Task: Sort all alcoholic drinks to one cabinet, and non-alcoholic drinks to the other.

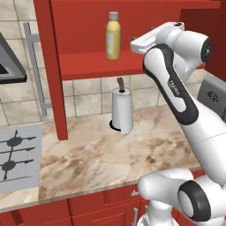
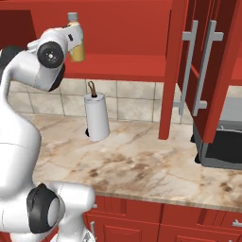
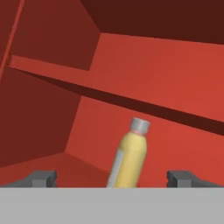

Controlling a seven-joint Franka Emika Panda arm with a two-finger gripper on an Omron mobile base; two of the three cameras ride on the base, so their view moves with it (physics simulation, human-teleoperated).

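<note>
One pale-yellow juice bottle (grey-white cap) upright on cabinet shelf.

Even, bright rendered light; soft shadows, slightly blurry throughout.

White arm, dark joints, rounded links.

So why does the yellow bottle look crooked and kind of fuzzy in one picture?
In the hand view the juice bottle leans because the camera is rolled with the hand, and it looks soft-edged up close. In the left base view it stands straight and sharper on the cabinet shelf. In the right base view the arm partly covers it.
</note>
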